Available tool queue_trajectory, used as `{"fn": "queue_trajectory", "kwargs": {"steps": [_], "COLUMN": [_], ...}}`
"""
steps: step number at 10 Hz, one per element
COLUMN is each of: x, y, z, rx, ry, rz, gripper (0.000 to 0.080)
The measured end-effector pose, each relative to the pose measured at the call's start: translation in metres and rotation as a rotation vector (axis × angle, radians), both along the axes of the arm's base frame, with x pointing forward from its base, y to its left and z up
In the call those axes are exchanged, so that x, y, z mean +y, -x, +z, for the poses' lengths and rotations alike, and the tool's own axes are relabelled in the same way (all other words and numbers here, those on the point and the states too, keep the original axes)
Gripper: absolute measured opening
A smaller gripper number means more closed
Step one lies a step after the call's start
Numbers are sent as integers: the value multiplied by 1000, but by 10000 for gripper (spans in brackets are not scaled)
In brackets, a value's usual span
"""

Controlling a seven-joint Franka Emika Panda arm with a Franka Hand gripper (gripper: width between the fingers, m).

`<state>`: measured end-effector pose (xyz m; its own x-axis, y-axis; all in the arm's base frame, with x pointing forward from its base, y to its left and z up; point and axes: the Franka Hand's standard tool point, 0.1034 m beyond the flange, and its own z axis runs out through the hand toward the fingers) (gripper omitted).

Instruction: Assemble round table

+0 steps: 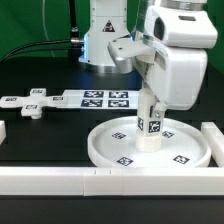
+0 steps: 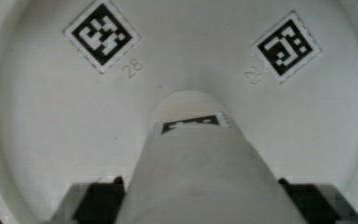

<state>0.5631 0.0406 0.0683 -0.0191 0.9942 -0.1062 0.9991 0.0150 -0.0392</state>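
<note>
The large round rimmed disc lies flat on the black table at the exterior view's lower right, with several tags on its face. The short thick cylinder stands upright at the disc's middle, tags on its side. My gripper comes down from above and is shut on the cylinder's top. In the wrist view the cylinder fills the space between the two dark fingers, over the disc. The flat cross-shaped piece lies at the exterior view's left, apart from the disc.
The marker board lies behind the disc, next to the arm's base. Long white border bars run along the front and at the exterior view's right. A short white piece sits at the left edge.
</note>
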Motion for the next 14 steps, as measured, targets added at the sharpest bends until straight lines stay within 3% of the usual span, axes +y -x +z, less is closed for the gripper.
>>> {"fn": "queue_trajectory", "kwargs": {"steps": [7,11,14], "x": [0,2,2], "y": [1,3,3], "z": [-1,-1,-1], "rx": [-45,-60,-72], "ry": [6,-9,0], "rz": [-452,-1050,-1229], "gripper": [407,407,407]}}
